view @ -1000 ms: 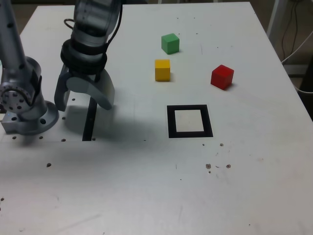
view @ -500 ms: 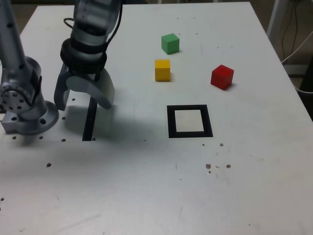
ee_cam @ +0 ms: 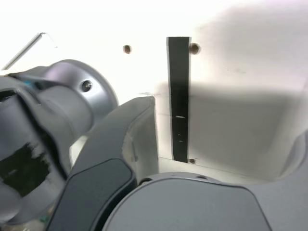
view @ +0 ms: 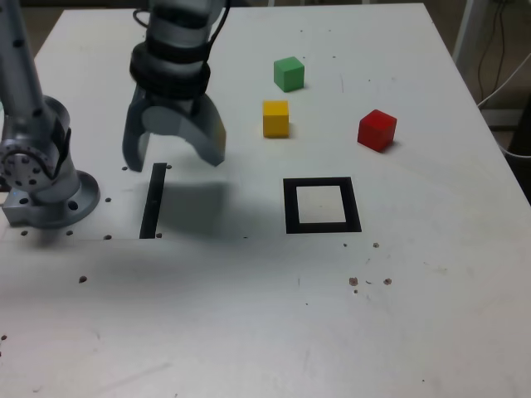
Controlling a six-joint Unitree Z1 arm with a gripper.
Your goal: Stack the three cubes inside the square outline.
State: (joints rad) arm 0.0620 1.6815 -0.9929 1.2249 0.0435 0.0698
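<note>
My gripper (view: 174, 157) hangs open and empty above the white table, toward the exterior view's left, its two grey fingers spread wide. The yellow cube (view: 275, 118) sits just off to its right in that view. A green cube (view: 289, 73) lies farther back and a red cube (view: 377, 130) stands at the right. The square outline (view: 322, 205), black with a white centre, is empty in front of the yellow cube. The wrist view shows one grey finger (ee_cam: 130, 139) and no cubes.
A narrow black strip (view: 153, 200) (ee_cam: 179, 96) lies on the table below the gripper. The arm's grey base (view: 41, 178) stands at the exterior view's left edge. Small holes dot the tabletop (view: 249, 315). The table's right edge meets cables on the floor.
The gripper has moved up and to the exterior view's right, off the black strip and toward the yellow cube. Its jaws stay open. The cubes have not moved.
</note>
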